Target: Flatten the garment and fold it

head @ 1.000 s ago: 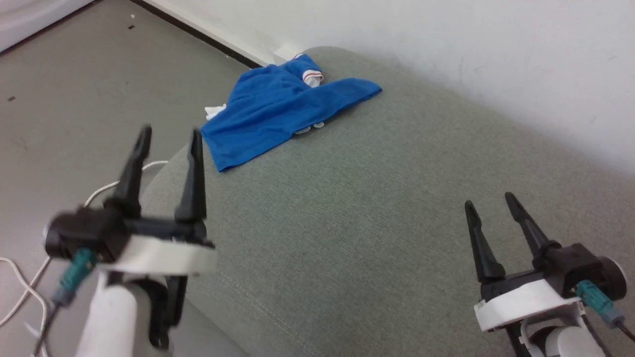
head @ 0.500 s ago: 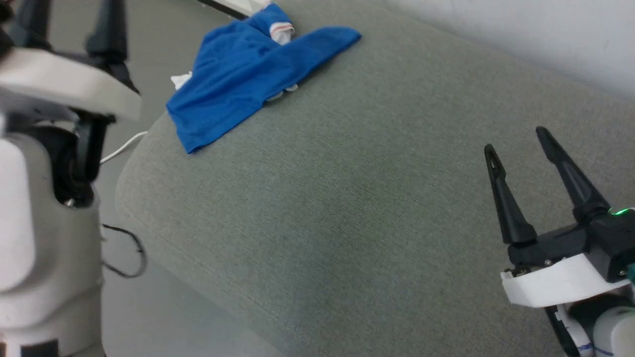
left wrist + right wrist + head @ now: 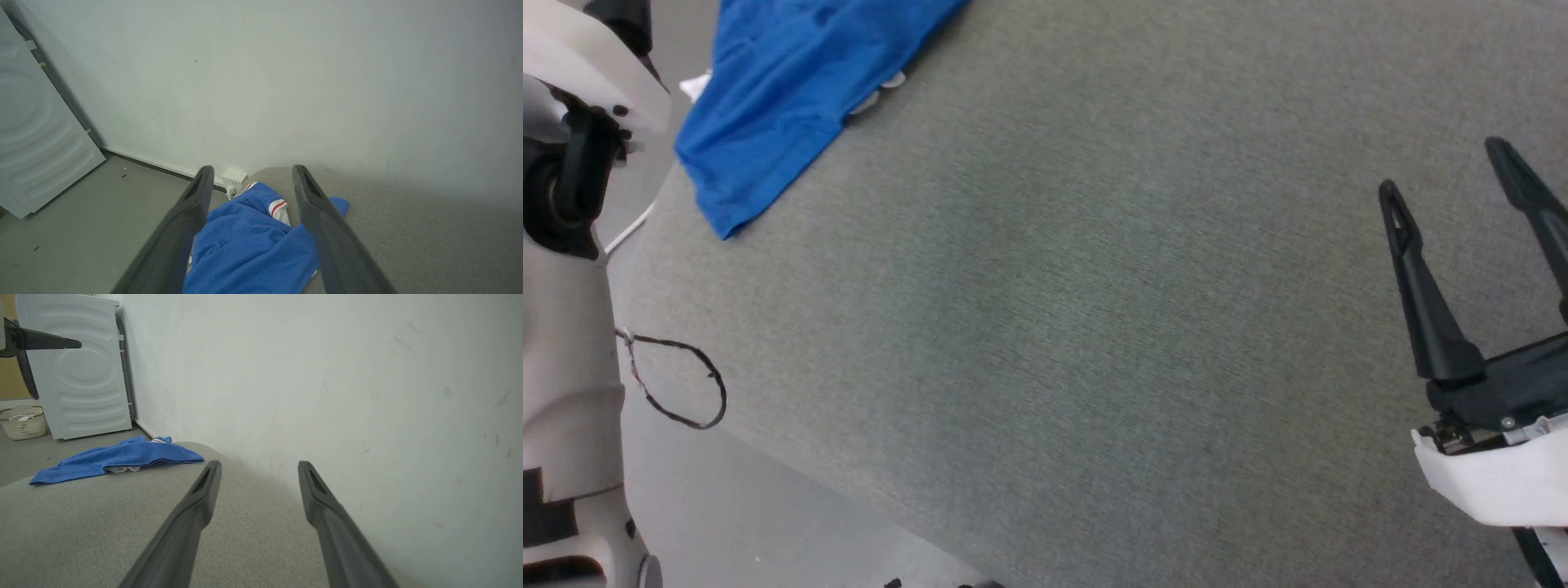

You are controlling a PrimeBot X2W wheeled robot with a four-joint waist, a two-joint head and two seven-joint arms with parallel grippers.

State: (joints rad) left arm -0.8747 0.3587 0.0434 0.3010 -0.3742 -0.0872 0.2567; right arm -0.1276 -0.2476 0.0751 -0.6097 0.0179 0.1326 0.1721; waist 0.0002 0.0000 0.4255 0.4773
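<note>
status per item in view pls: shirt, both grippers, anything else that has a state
garment: crumpled, not flattened or folded, lying on the grey cushion, ungripped.
left gripper: open, empty, pointing towards the garment, apart from it.
right gripper: open, empty, over bare cushion.
basket: upright on the floor.

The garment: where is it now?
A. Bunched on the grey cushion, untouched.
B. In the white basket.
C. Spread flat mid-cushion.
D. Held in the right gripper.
A: the garment lies bunched at the grey cushion's far corner, and the open left gripper and right gripper are both clear of it.
</note>
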